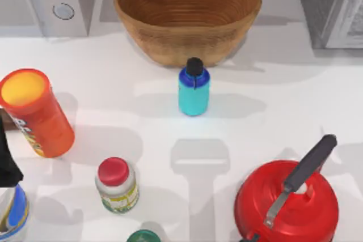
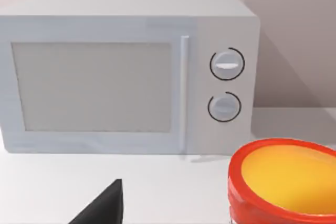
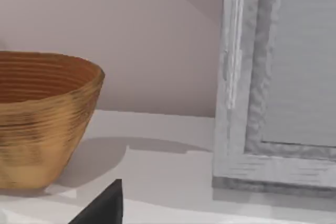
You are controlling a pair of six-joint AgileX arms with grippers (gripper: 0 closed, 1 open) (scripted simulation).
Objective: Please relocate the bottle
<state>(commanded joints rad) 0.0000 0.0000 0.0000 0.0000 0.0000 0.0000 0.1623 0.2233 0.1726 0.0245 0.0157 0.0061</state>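
Both arms parked, bottle untouched at table centre.

L arm is a dark shape at far left edge of top view, beside orange canister; L and R finger state: can't tell. Bottle stands upright just in front of wicker bowl, apart from it: teal-cyan body, blue shoulder, small black cap. White red-capped bottle is near front-left, red kettle front-right, microwave at back-left.
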